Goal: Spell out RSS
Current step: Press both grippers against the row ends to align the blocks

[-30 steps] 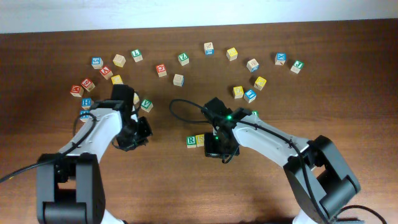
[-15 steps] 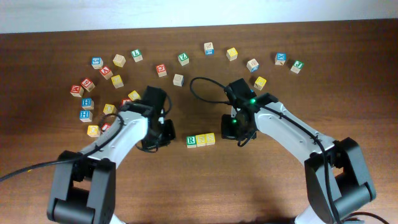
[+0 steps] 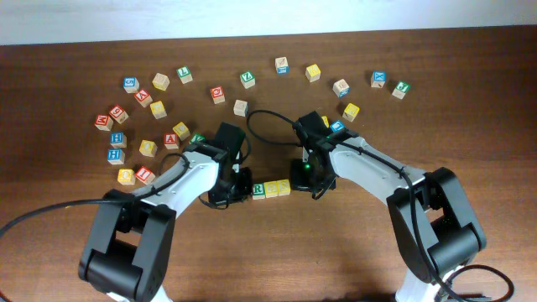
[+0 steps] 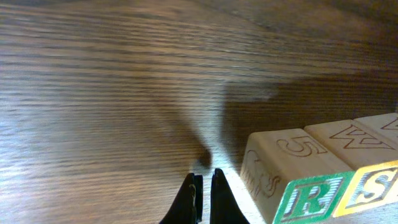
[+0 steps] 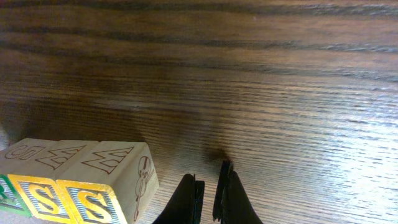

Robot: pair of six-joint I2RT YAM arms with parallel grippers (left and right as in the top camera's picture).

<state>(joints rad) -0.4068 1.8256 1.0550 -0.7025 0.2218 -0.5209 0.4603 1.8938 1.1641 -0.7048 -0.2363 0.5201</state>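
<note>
The three cubes sit in a short row near the middle of the table (image 3: 361, 252), touching side to side: the R cube (image 3: 258, 190) at the left end, the middle S cube (image 3: 271, 190) next, and the last S cube (image 3: 284, 186) at the right end. The row runs left to right across the table, its right end tipped slightly toward the back.

What matters is that the row lies between the two arms. The left gripper (image 4: 207, 177) is down low just beside the R end, and its own camera shows the R cube ahead and off to the right of the fingers, with bare wood in between. The right gripper (image 5: 208, 174) mirrors it at the other end, with the last S off to the left of its fingers, also apart. Both pairs of fingers are closed and hold nothing.

Each arm is nearest its own end, so any last nudge along the row would come inward from both sides at once. The word already reads RSS, I'd say.
</note>
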